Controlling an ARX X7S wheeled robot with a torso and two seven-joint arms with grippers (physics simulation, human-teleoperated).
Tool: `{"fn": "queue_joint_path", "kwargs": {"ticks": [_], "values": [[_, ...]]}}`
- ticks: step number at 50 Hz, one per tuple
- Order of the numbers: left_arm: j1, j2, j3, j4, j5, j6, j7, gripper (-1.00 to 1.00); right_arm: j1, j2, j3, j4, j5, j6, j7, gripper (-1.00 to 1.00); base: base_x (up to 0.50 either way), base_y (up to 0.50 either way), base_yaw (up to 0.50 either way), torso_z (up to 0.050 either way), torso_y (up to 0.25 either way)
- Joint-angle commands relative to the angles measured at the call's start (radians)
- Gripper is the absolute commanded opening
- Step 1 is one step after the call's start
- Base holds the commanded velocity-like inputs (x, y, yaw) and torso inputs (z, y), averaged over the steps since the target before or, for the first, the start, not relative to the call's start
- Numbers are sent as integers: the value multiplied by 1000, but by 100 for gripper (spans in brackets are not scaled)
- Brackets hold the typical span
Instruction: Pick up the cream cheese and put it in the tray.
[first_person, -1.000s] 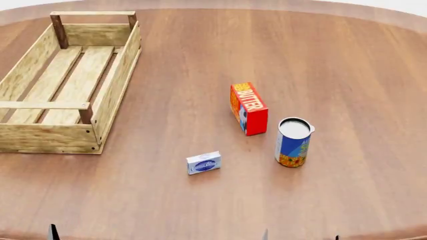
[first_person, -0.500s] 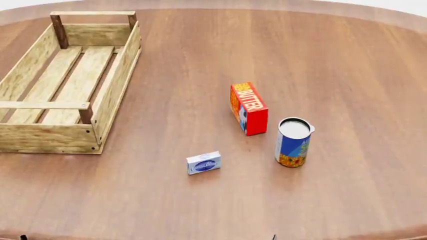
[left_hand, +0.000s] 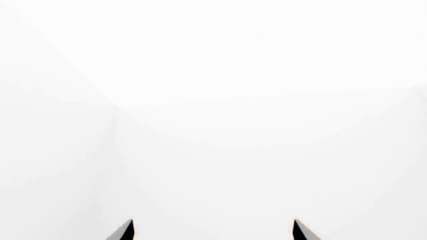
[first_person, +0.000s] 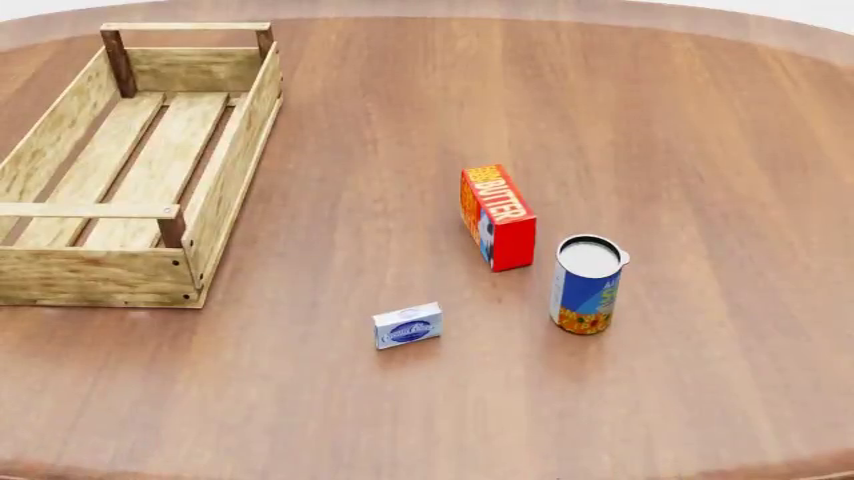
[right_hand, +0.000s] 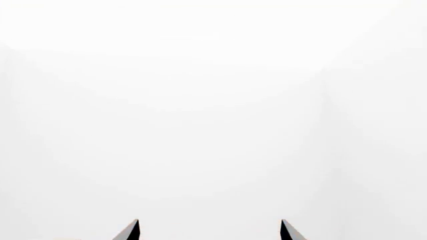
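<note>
The cream cheese (first_person: 407, 326), a small flat white-grey box with a blue oval logo, lies on the wooden table near its front middle. The tray (first_person: 80, 270), a long light-wood slatted crate with dark corner posts, stands at the far left, empty. Neither gripper shows in the head view. In the left wrist view my left gripper (left_hand: 212, 230) shows two dark fingertips wide apart, holding nothing, facing white blank space. In the right wrist view my right gripper (right_hand: 208, 230) is likewise wide apart and empty.
A red-orange butter box (first_person: 498, 217) stands upright behind and right of the cream cheese. A blue-and-white can (first_person: 586, 284) stands right of it. The round brown table (first_person: 694, 130) stretches to the back and right.
The dark gripper tips that showed at the bottom edge of the head view have dropped out of it. The objects on the table have not moved.
</note>
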Motion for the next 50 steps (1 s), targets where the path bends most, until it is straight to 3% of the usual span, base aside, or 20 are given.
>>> {"fn": "queue_joint_path", "kwargs": {"ticks": [1,50], "values": [[-11,-29,34,-6,13,-7,-51,100,4,-4,6,10,-50,-8,41,100,0,4,0,0,0],[-16,-58,70,10,21,-36,-94,100,13,31,-36,17,-89,6,122,100,60,146,0,0,0]]}}
